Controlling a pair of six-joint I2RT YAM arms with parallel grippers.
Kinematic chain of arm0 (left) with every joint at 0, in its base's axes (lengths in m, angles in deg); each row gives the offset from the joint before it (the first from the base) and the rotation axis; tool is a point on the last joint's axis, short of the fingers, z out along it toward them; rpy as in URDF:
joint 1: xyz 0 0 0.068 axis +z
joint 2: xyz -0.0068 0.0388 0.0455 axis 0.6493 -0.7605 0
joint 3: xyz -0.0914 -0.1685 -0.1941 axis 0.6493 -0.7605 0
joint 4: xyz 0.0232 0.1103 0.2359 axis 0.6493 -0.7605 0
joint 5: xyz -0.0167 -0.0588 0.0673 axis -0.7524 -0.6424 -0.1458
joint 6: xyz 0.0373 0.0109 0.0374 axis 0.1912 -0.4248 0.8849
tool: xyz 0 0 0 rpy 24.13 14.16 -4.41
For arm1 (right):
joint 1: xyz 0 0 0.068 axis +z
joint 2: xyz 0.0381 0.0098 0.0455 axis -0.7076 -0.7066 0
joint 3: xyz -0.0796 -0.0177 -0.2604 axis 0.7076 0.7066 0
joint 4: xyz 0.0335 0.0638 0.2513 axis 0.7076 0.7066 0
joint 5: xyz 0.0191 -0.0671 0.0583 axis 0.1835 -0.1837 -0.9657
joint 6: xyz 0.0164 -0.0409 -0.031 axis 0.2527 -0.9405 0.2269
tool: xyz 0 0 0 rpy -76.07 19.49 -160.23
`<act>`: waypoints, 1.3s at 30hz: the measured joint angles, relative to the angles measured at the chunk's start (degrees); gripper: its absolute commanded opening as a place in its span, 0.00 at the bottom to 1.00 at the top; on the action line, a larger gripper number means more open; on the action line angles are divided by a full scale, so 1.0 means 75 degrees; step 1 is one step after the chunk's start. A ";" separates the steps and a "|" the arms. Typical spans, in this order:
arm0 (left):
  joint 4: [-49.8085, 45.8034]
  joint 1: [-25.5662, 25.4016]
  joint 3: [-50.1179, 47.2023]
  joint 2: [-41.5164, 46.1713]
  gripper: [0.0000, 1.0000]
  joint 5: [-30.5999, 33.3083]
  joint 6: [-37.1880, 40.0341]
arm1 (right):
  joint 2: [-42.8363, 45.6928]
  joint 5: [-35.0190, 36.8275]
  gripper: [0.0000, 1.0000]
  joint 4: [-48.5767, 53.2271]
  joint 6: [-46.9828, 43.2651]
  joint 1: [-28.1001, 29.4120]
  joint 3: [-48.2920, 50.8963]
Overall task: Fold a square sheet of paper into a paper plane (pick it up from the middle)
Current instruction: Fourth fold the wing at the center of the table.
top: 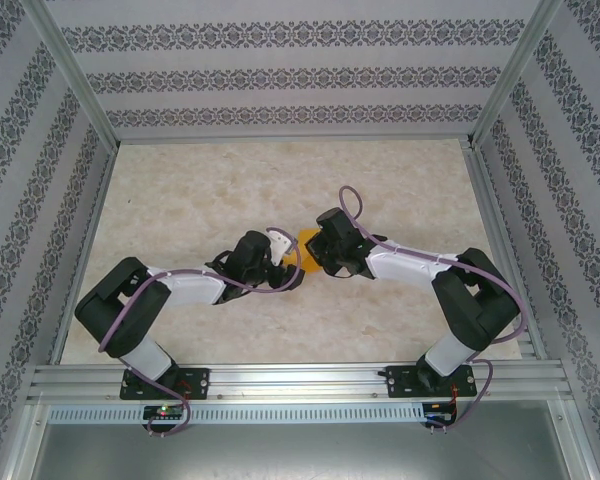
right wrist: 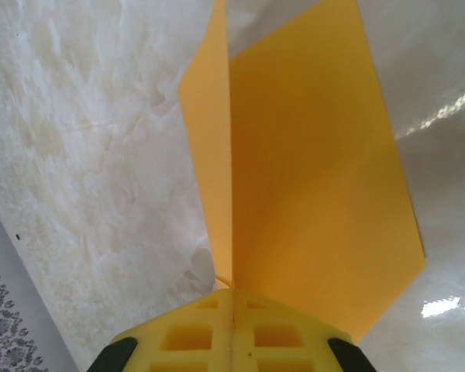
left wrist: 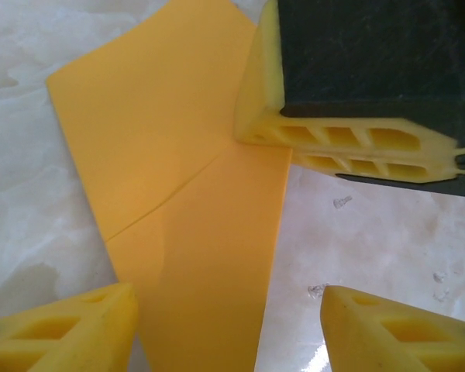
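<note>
1. Two views showed our right end effector [right wrist: 232, 310] clenched on the raised fold of the square sheet of paper [right wrist: 310, 170], lying mid-way across the table [left wrist: 387, 248].
2. Our left end effector [left wrist: 229, 325] straddled the sheet, released; we judged a slow, flat press along the crease best.

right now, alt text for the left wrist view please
A partly folded orange paper with a diagonal crease on a pale marble table. The right fingers, closed together, pinch its upper right edge; the left fingers stand open at the bottom corners, paper between them.
</note>
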 measured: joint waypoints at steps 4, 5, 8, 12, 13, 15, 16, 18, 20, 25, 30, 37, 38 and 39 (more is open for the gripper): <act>0.0055 0.0000 0.0000 -0.0114 0.47 -0.0015 0.0117 | -0.0041 -0.0163 0.01 -0.0029 0.0105 0.0000 -0.0044; 0.0058 0.0000 0.0000 -0.0114 0.43 -0.0006 0.0131 | -0.0041 -0.0198 0.04 -0.0035 0.0114 0.0000 -0.0044; 0.0076 0.0000 0.0000 -0.0114 0.32 0.0076 0.0184 | -0.0041 -0.0274 0.20 -0.0032 0.0166 0.0000 -0.0044; 0.0096 0.0000 0.0000 -0.0114 0.23 0.0137 0.0224 | -0.0038 -0.0388 0.38 -0.0032 0.0187 -0.0026 -0.0044; 0.0102 0.0000 0.0000 -0.0114 0.22 0.0143 0.0224 | -0.0038 -0.0411 0.43 -0.0032 0.0140 -0.0055 -0.0044; 0.0117 0.0000 0.0000 -0.0134 0.20 0.0163 0.0216 | 0.0006 -0.0449 0.53 -0.0038 0.0044 -0.0143 -0.0029; 0.0128 0.0000 0.0000 -0.0152 0.20 0.0166 0.0210 | 0.0047 -0.0478 0.55 -0.0047 -0.0047 -0.0195 -0.0012; 0.0163 0.0000 -0.0003 -0.0198 0.19 0.0163 0.0178 | 0.0233 -0.0565 0.60 -0.0154 -0.0323 -0.0356 0.0102; 0.0175 0.0000 -0.0012 -0.0216 0.19 0.0163 0.0085 | 0.0434 -0.0667 0.60 -0.0306 -0.0682 -0.0504 0.0221; 0.0396 0.0000 -0.0187 -0.0216 0.18 0.0166 -0.0411 | 0.0577 -0.1236 0.58 -0.1035 -0.1798 -0.0705 0.0507; 0.0586 0.0000 -0.0495 -0.0213 0.17 0.0210 -0.1110 | 0.0356 -0.1950 0.50 -0.1906 -0.2512 -0.0699 0.1049; 0.0624 0.0000 -0.0530 -0.0213 0.16 0.0286 -0.1749 | -0.0134 -0.2343 0.43 -0.2305 -0.3048 -0.0688 0.1221; 0.0624 0.0000 -0.0530 -0.0213 0.16 0.0283 -0.1807 | -0.0184 -0.2381 0.42 -0.2340 -0.3144 -0.0688 0.1221; 0.0624 0.0000 -0.0527 -0.0213 0.15 0.0283 -0.1865 | -0.0227 -0.2393 0.42 -0.2361 -0.3226 -0.0688 0.1221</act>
